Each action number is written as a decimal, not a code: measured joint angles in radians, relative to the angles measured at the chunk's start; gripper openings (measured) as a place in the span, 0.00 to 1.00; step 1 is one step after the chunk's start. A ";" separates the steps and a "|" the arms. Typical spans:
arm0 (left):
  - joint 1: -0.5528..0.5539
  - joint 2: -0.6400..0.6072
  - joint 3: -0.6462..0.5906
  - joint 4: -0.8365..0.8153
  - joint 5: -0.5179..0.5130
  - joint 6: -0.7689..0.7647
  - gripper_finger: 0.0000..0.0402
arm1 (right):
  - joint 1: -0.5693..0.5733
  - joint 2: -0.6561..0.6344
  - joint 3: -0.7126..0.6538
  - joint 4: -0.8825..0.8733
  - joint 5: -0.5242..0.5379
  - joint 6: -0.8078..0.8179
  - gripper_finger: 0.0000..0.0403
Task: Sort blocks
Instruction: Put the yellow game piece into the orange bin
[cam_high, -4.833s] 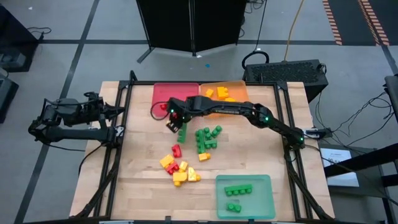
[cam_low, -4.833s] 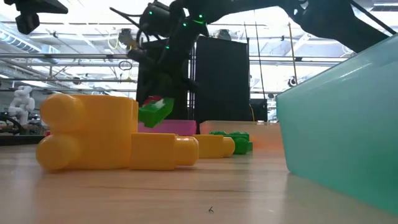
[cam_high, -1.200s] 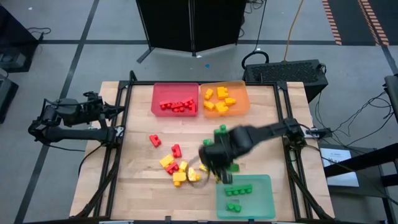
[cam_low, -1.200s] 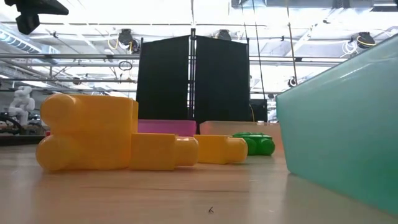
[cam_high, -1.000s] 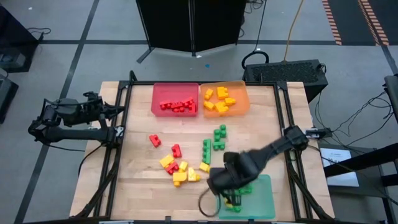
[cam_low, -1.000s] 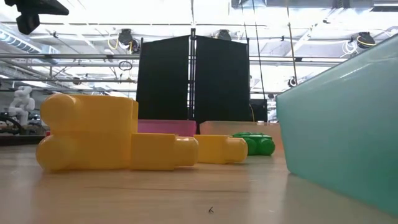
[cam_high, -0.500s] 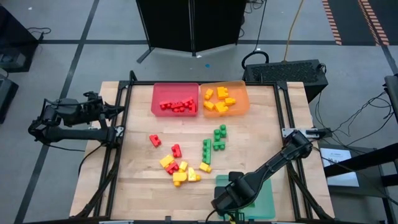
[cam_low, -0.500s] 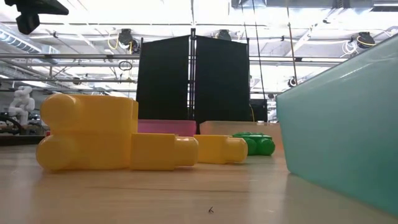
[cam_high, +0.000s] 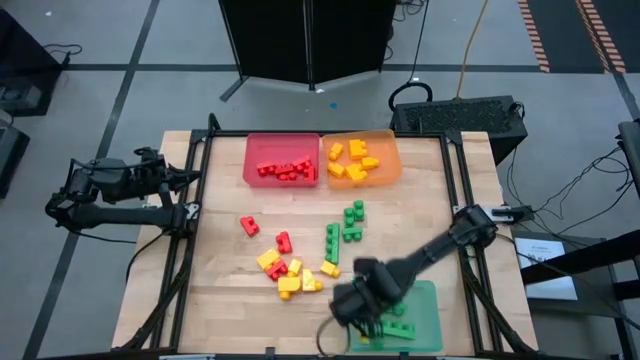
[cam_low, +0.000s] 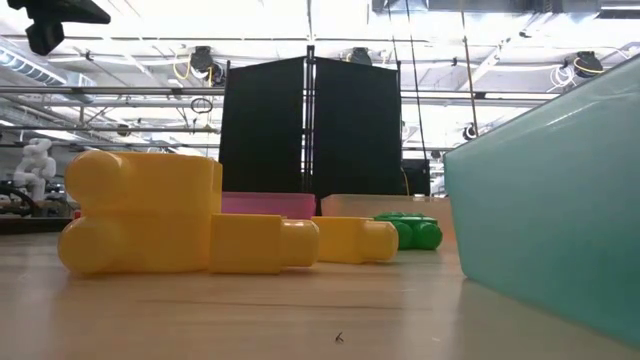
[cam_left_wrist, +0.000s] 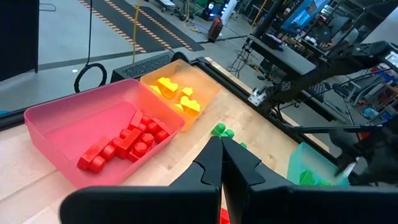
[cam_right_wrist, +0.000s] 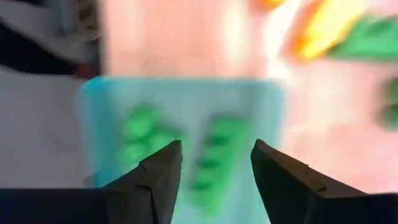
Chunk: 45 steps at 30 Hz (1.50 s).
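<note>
Over green tray (cam_high: 425, 300), right gripper (cam_high: 362, 318) (jaws wide, empty), blocks (cam_high: 290, 275) alongside.

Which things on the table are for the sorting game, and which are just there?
For sorting:
small red, yellow and green plastic bricks
red plastic tray
orange plastic tray
green plastic tray
right hand, open over the green tray

Just there:
black folding screen
white figure

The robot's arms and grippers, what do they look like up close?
Both arms are dark and jointed. The left gripper has two black, angular fingers that narrow toward the tips. The right gripper has two dark, broad, wedge-shaped fingers. No markings are visible.
</note>
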 joint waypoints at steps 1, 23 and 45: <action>0.000 0.000 0.000 0.000 0.000 0.000 0.00 | -0.022 0.000 0.013 -0.013 0.041 -0.034 0.47; 0.000 0.000 0.000 -0.059 0.026 -0.004 0.00 | -0.241 0.188 0.033 0.226 -0.109 -0.150 0.81; 0.000 0.000 0.000 -0.061 0.019 -0.003 0.00 | -0.295 0.186 -0.153 0.363 -0.036 -0.065 0.80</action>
